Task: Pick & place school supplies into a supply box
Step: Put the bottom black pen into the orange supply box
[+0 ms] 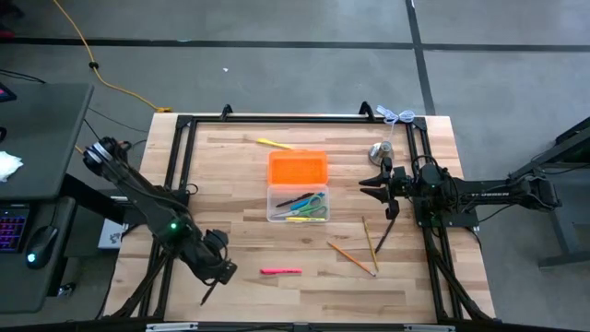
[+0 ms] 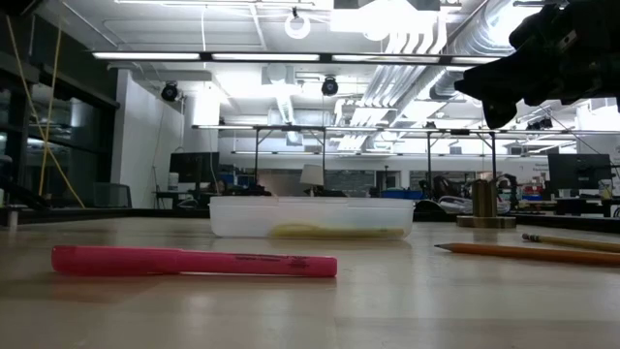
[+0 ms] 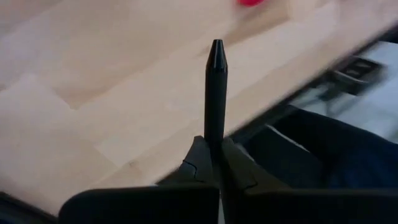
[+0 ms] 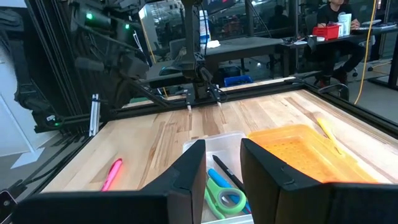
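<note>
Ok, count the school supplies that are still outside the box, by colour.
Pink marker: 1
Yellow pen: 1
Wooden pencils: 2
Black pens, one held in the left pincer: 2
Total: 6
A dark thin line beside the right arm is a black pen, so it is counted.

Pink marker (image 1: 280, 271), orange lid (image 1: 298, 169).
</note>
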